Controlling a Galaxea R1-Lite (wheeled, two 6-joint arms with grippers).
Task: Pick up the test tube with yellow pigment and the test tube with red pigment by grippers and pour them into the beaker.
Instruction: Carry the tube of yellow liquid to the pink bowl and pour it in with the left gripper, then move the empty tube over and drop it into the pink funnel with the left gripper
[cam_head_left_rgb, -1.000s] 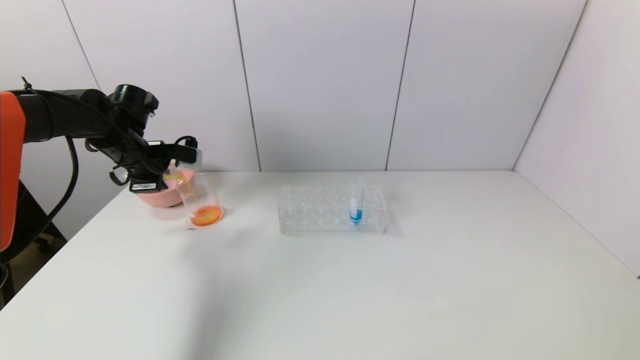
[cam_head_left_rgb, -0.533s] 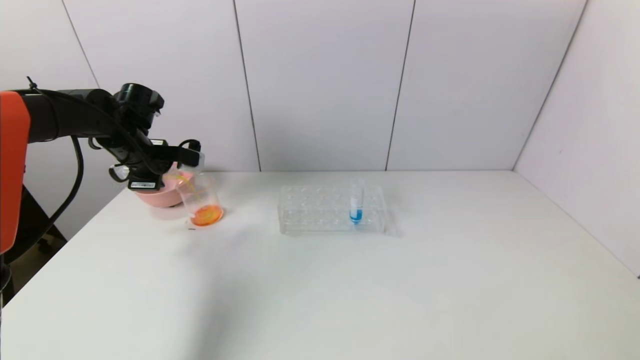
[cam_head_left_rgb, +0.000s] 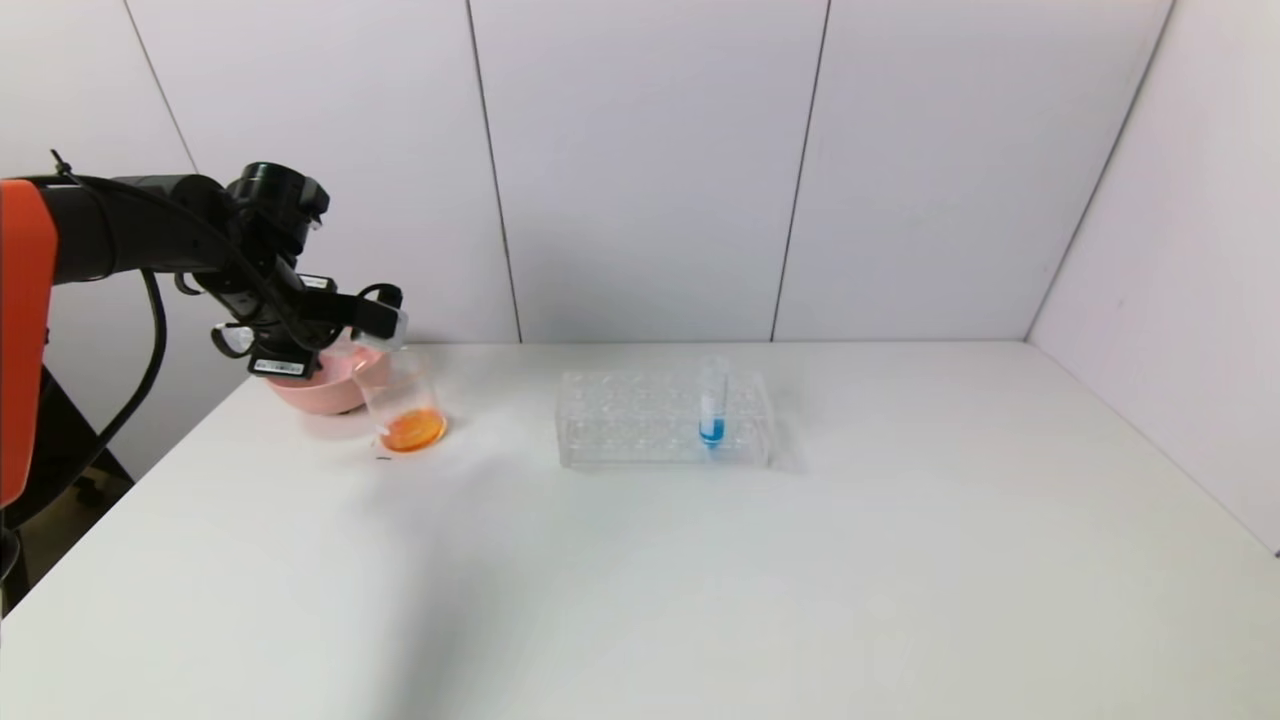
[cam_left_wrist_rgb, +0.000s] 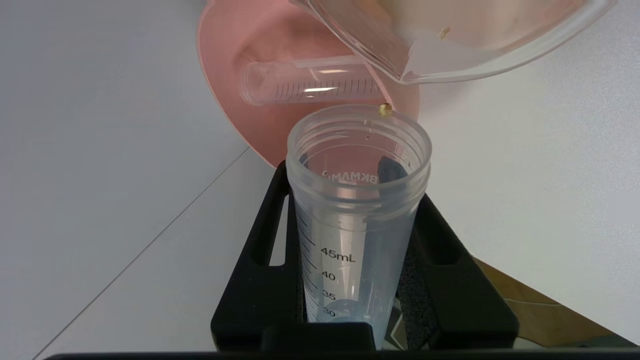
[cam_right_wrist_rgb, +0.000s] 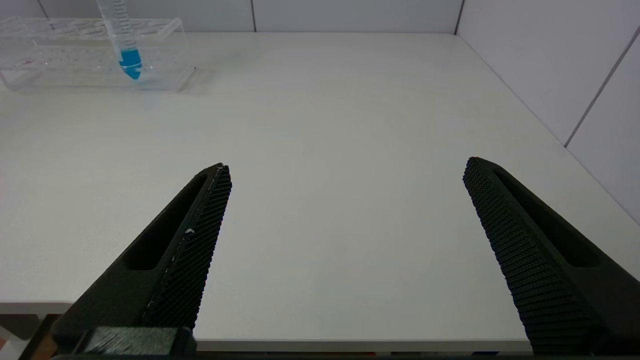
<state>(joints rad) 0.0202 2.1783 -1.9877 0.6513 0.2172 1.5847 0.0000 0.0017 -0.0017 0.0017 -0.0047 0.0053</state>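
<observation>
I can't see my right gripper (cam_right_wrist_rgb: 345, 172) from the head camera; its wrist view shows the jaws wide apart over bare table (cam_right_wrist_rgb: 350, 125). My left gripper (cam_left_wrist_rgb: 357, 172) is clamped on 1 clear graduated tube (cam_left_wrist_rgb: 357, 200), seemingly emptied, only a yellow drop at its lip, tipped above the beaker (cam_head_left_rgb: 402, 405) holding orange liquid, beside the pink bowl (cam_head_left_rgb: 315, 390).

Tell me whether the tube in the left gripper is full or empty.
Empty: the tube in the left gripper looks clear inside, with one yellow drop at its rim.
</observation>
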